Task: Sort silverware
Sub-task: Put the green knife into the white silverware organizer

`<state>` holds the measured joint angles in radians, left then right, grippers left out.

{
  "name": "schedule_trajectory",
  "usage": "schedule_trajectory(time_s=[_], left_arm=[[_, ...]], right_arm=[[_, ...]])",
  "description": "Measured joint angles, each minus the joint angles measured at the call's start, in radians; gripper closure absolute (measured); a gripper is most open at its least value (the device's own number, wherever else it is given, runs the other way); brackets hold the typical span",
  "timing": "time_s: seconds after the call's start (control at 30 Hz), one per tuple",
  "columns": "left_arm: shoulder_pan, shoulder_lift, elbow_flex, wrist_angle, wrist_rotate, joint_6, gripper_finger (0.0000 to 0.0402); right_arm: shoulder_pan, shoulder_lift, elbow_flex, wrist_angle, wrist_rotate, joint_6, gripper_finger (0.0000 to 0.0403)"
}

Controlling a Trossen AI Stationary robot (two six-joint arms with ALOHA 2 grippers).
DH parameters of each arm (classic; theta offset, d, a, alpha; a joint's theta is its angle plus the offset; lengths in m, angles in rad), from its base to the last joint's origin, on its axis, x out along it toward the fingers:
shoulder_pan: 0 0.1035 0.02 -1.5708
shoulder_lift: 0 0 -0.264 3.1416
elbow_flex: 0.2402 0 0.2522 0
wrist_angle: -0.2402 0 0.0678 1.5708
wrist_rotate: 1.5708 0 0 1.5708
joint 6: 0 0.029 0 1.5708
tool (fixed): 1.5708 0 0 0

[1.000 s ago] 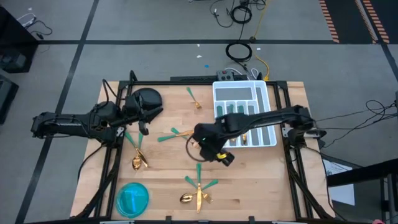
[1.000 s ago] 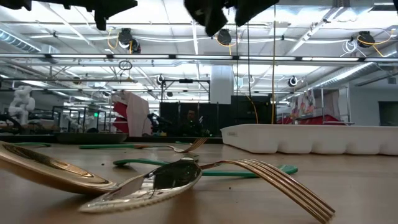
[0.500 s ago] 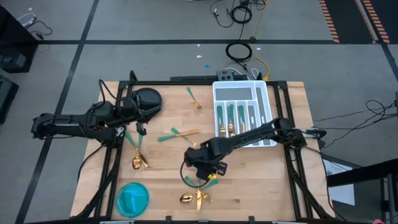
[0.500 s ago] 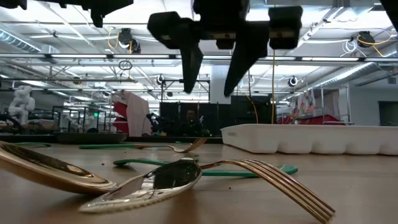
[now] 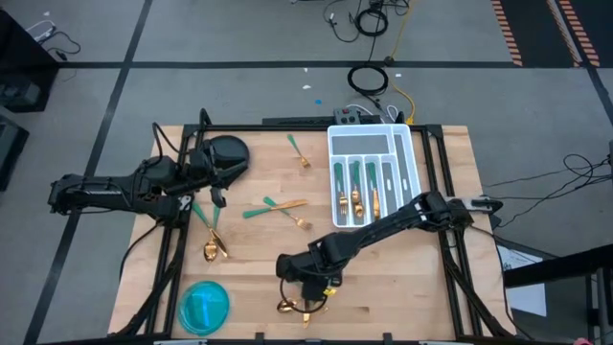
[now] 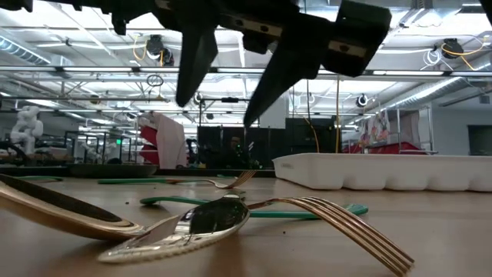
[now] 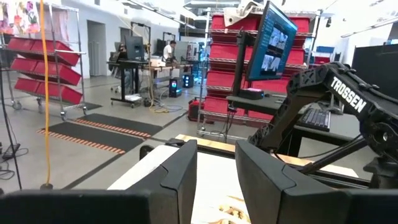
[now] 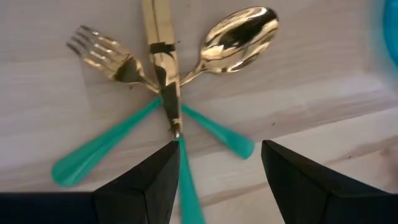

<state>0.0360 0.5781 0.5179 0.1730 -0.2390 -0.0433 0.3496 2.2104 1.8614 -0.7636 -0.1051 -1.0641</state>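
My right tool hung wide and empty at lower centre, jaws straddling the knife that crossed a fork and spoon on the worktop, so I judged the knife my pick. My left tool waited part-open at upper left.

A fork, knife and spoon are lying crossed at the surface's near edge; the tray is sitting far right.

Gold-headed, green-handled silverware lies flat: fork, knife and spoon cross at six o'clock; others scatter toward nine and centre.
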Motion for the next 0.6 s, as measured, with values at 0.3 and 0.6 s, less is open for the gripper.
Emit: schedule_trajectory(time_s=[0.3, 0.6], left_arm=[[0.0, 0.0, 0.0, -0.002, -0.001, -0.001, 0.0285], [0.0, 0.0, -0.002, -0.022, -0.001, 0.006, 0.0285]], right_arm=[[0.004, 0.098, -0.002, -0.029, 0.023, -0.047, 0.0184], [-0.006, 0.115, 0.0, -0.004, 0.026, -0.025, 0.0184]])
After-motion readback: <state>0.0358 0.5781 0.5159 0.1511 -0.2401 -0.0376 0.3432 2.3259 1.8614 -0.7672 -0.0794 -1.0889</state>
